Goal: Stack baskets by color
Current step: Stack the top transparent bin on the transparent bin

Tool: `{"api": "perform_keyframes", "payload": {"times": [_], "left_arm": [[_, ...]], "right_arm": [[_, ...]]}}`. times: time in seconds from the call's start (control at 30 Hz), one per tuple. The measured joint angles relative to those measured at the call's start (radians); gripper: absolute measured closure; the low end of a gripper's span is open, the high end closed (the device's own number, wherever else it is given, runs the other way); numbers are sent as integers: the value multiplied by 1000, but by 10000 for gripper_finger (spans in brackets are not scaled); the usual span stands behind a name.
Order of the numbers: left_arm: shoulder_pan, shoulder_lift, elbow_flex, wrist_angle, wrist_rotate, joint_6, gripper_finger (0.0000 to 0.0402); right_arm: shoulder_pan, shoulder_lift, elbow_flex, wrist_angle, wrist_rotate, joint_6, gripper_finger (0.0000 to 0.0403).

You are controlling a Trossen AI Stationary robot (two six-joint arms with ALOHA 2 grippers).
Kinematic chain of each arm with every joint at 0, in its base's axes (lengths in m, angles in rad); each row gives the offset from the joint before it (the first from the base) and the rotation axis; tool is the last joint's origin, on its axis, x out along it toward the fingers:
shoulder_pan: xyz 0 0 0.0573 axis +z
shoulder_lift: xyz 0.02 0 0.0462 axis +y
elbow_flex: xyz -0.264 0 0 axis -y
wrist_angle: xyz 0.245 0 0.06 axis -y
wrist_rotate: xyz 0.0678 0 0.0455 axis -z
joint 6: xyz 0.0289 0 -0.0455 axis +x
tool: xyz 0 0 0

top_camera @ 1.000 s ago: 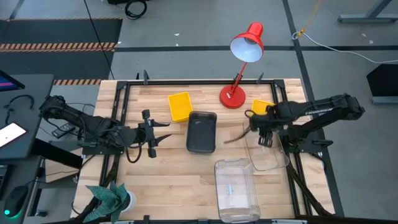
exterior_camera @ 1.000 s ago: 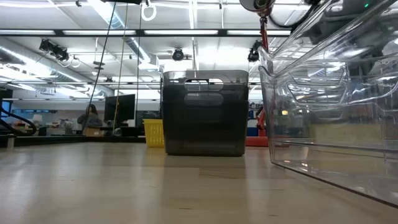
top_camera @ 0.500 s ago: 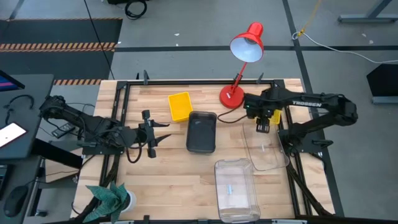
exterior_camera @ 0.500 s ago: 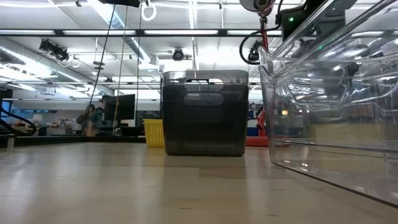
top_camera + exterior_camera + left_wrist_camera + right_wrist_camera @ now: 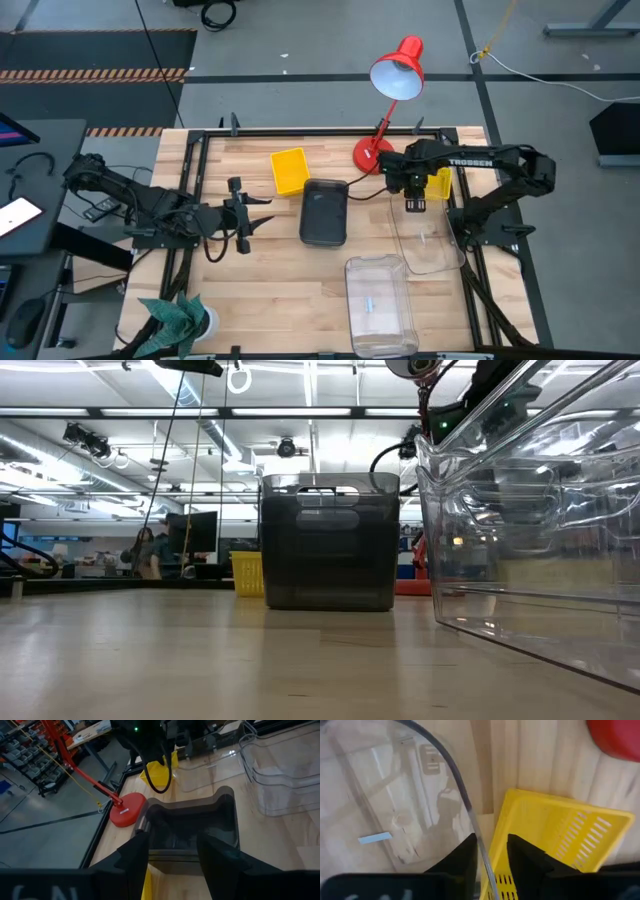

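As before raised, right pincer [image 5: 413, 199] shifted left, nearer lamp [image 5: 385, 95], narrower.

An industrial lab: ceiling strip lights [image 5: 200, 415], parts-bin shelving [image 5: 22, 755], taped concrete floor [image 5: 300, 75].

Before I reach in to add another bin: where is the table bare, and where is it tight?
Bare wood lies in front of the left gripper, left of the nearest clear basket. The right side is crowded: right gripper over another clear basket beside a yellow basket, with the lamp base and the grey basket nearby.
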Motion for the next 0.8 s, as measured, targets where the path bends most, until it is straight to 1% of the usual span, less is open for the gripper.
{"api": "perform_keyframes", "payload": {"times": [0.27,0.43,0.6,0.8], "left_arm": [[0,0,0,-27,0,-36,228],[0,0,0,-26,0,-43,225],[15,0,0,-26,0,-43,219],[33,0,0,-25,0,-41,223]], "right_arm": [[-5,58,5,-6,-24,-22,391],[-6,28,10,-50,-33,-8,393],[-4,-31,56,-130,-23,-3,398],[1,-84,100,-202,-24,-81,400]]}}
